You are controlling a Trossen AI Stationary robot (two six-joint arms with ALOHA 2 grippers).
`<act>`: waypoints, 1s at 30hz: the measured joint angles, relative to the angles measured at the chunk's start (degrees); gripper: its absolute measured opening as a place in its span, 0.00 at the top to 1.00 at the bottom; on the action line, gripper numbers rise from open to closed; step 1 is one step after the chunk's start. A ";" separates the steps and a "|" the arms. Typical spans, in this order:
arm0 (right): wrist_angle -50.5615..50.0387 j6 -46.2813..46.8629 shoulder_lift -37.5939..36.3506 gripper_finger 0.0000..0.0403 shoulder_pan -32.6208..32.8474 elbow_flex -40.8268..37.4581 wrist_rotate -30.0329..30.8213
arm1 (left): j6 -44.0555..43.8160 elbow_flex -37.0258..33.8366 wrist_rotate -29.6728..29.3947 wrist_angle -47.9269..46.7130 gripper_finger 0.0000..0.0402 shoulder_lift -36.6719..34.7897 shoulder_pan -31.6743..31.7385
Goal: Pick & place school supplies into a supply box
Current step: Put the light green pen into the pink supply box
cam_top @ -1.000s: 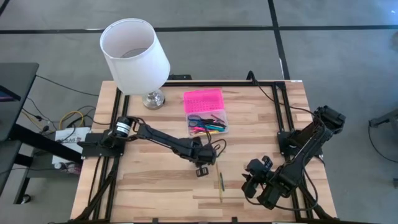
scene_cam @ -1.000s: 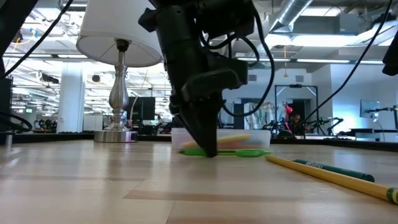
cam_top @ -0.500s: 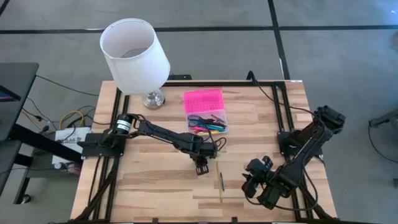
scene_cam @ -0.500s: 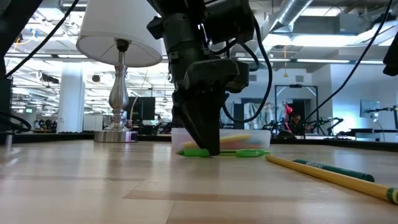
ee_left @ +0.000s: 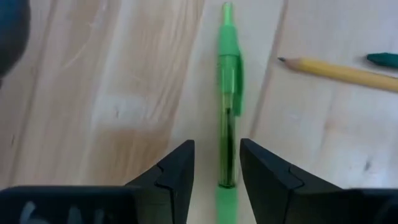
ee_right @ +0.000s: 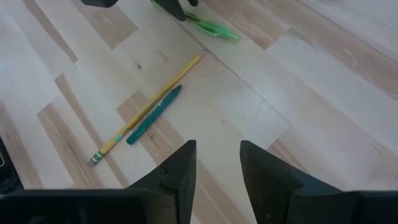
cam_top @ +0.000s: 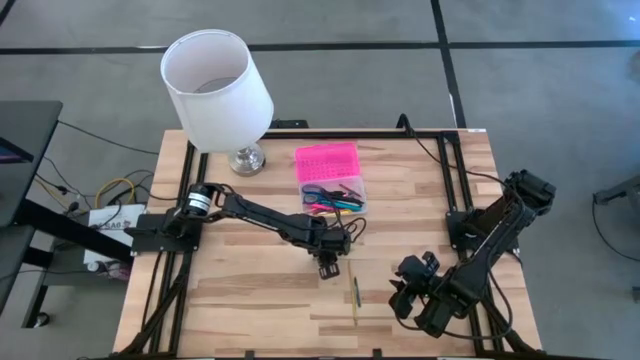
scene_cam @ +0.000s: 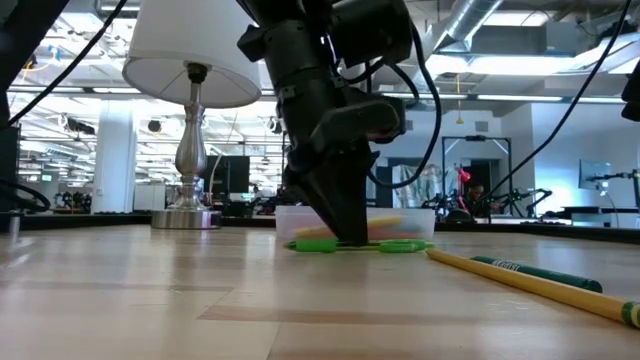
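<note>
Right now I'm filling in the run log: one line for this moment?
left pincer: open, astride green pen | right pincer: open, waiting | box: part filled

A white lamp [cam_top: 217, 92] stands at the far left corner of the wooden table [cam_top: 250, 290], its shade [cam_top: 215, 88] wide and its silver base [cam_top: 245, 159] on the tabletop. From table height the shade [scene_cam: 192, 60] sits on a turned metal stem [scene_cam: 191, 165]. Black rails [cam_top: 180, 250] frame the table. Coloured cables [cam_top: 110, 190] and a white box [cam_top: 105, 222] lie on the grey floor [cam_top: 540, 90] at the left.
</note>
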 joint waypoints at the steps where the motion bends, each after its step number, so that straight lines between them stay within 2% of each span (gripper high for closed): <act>1: 0.00 0.00 0.00 0.71 0.00 0.00 0.01 | 0.03 0.00 0.12 0.23 0.70 0.00 0.00; 10: 0.00 -0.11 0.00 0.71 0.00 0.00 0.01 | 0.24 0.00 -1.71 0.71 0.70 0.00 -0.02; 23: 0.91 -0.11 0.00 0.71 0.00 -0.02 -0.01 | 0.42 0.00 4.31 0.51 0.70 -0.02 0.00; 30: 1.24 -0.11 0.00 0.71 0.00 -0.02 -0.01 | 0.40 0.05 4.74 -2.71 0.70 -0.06 -0.02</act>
